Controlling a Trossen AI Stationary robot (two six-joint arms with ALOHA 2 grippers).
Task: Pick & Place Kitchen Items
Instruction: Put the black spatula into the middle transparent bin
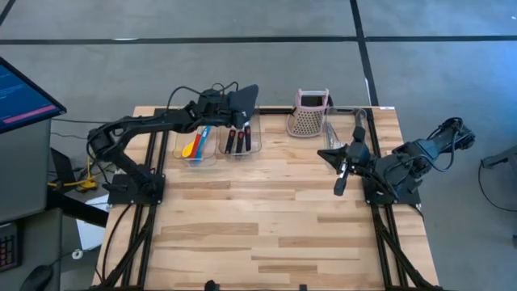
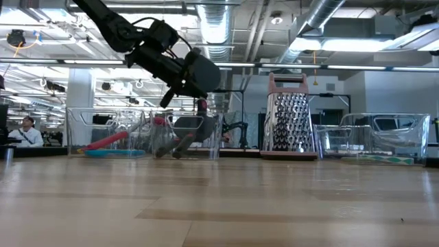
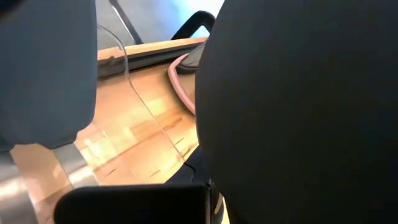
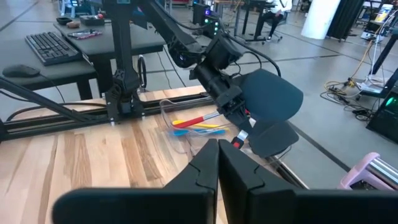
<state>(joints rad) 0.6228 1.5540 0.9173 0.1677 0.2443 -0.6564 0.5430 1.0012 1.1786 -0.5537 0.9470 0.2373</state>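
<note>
My left gripper point(image 1: 229, 107) is at the table's far side, over the second clear bin point(image 1: 240, 152), and is shut on a black spatula. The spatula's broad blade point(image 1: 246, 97) shows dark in the low view point(image 2: 204, 72) and in the right wrist view point(image 4: 270, 99). Other black-red handled spatulas point(image 1: 233, 141) lie in that bin. The red point(image 1: 195, 145), yellow point(image 1: 187, 151) and blue point(image 1: 205, 133) spoons lie in the bin to its left. Silver tongs point(image 1: 359, 120) lie in the far right bin. My right gripper point(image 1: 341, 174) is shut and empty above the table's right side. My left gripper holds the black spatula just below its blade point(image 4: 244, 115), coming from the table's left and slanting down. The blade stands up beyond the fingers and fills the left wrist view point(image 3: 298, 112). The black-red handle point(image 2: 201, 106) hangs down toward the bin. The gripper hides the exact hold.
A pink-topped metal box grater point(image 1: 309, 113) stands at the far edge between the bins. The clear bins stand in a row along the far side. Bare wooden tabletop point(image 1: 266, 226) spreads over the near half. A monitor point(image 1: 24, 97) stands off the table's left.
</note>
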